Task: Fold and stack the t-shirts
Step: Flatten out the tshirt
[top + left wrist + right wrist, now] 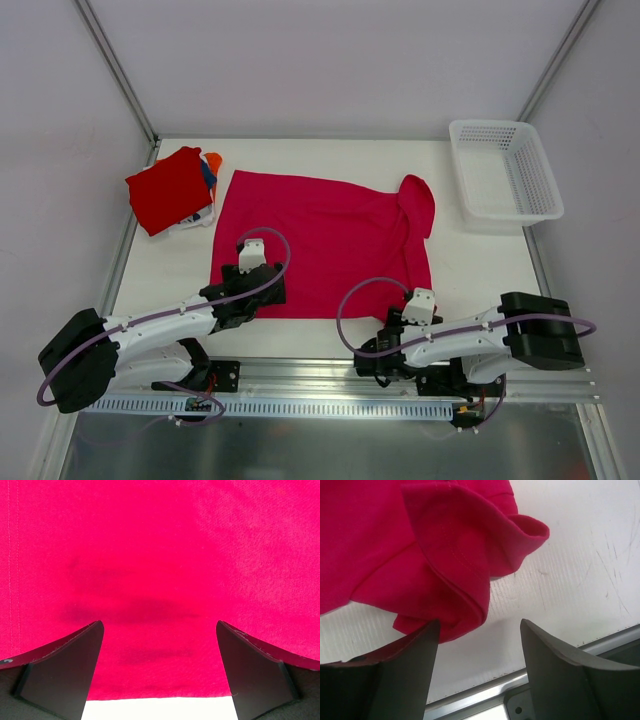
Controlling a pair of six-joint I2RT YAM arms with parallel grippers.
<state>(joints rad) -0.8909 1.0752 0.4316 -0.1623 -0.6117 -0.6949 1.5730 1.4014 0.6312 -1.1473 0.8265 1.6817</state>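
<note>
A magenta-pink t-shirt (pixel 320 240) lies spread flat across the middle of the table, one sleeve (pixel 418 200) flipped up at its right. My left gripper (pixel 266 290) hovers open over its near-left hem; in the left wrist view its jaws (pixel 159 625) straddle flat pink cloth (pixel 160 555) just inside the hem. My right gripper (pixel 395 326) sits at the shirt's near-right corner, jaws (pixel 480 621) apart, with the bunched corner (pixel 455 605) against the left finger (pixel 415 660). At the back left lies a stack of folded t-shirts with a red one (pixel 168 188) on top.
A white mesh basket (pixel 505 170) stands at the back right corner. Orange (pixel 212 160), blue and white edges stick out from under the red shirt. A metal rail (pixel 485 692) runs along the table's near edge right by my right gripper.
</note>
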